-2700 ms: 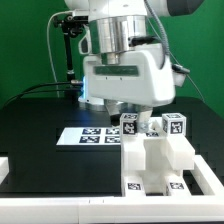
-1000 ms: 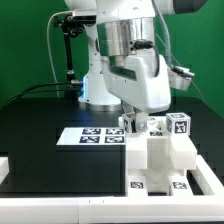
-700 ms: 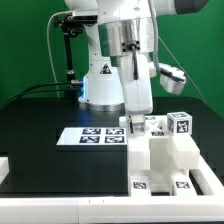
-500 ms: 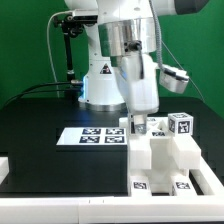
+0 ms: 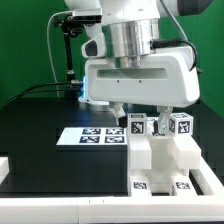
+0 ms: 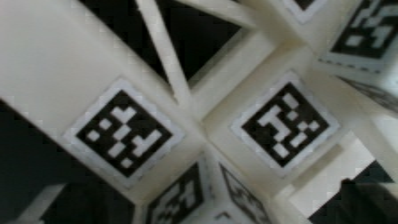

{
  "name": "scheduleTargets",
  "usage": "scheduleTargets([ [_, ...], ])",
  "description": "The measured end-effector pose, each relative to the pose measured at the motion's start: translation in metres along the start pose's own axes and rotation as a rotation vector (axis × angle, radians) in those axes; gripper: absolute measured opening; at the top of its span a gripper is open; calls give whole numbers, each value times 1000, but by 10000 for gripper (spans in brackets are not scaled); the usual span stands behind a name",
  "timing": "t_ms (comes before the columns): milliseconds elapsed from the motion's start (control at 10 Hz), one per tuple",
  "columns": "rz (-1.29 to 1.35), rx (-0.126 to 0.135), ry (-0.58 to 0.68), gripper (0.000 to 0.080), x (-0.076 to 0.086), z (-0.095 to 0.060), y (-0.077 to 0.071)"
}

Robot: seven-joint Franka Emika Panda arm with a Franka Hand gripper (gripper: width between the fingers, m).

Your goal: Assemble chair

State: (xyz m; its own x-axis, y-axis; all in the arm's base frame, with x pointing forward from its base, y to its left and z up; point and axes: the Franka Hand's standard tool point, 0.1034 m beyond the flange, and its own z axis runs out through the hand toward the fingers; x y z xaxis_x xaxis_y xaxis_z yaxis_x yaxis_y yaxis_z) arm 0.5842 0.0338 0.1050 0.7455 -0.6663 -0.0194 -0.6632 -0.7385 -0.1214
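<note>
The chair (image 5: 160,155) stands as a blocky white stack of tagged parts at the exterior view's right, near the table's front edge. Two tagged tops stick up from it. My gripper (image 5: 141,111) hangs broadside, fingers (image 5: 119,108) down on either side of the left one, spread wide, open, with nothing held between them. The wrist view is filled by blurred white chair parts (image 6: 196,90) carrying diamond-turned tags (image 6: 125,128); my fingertips do not show clearly there.
The marker board (image 5: 95,135) lies flat on the black table (image 5: 40,125), left of the chair. A white frame (image 5: 60,205) borders the table's front and left. The robot's base (image 5: 90,85) stands at the back before a green wall.
The hand has turned from edge-on to broadside above the chair's tagged tops, and its fingers, already open, have spread slightly wider.
</note>
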Motion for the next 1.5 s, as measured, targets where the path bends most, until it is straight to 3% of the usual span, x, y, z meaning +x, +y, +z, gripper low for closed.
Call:
scheduleTargets([
  [200,-182,-3,0,649,1,0,1],
  [300,-443,-16,-10,649,3,-1,3],
  [500,-441,-17,-12,623,4,-2,3],
  [600,-426,-18,-12,463,4,-2,3],
  [700,-410,-18,-12,463,4,-2,3],
  [800,-338,-18,-11,261,4,-2,3],
  [1100,-67,-21,-7,265,5,-2,2],
  [1500,545,-31,-15,265,2,-2,-2],
])
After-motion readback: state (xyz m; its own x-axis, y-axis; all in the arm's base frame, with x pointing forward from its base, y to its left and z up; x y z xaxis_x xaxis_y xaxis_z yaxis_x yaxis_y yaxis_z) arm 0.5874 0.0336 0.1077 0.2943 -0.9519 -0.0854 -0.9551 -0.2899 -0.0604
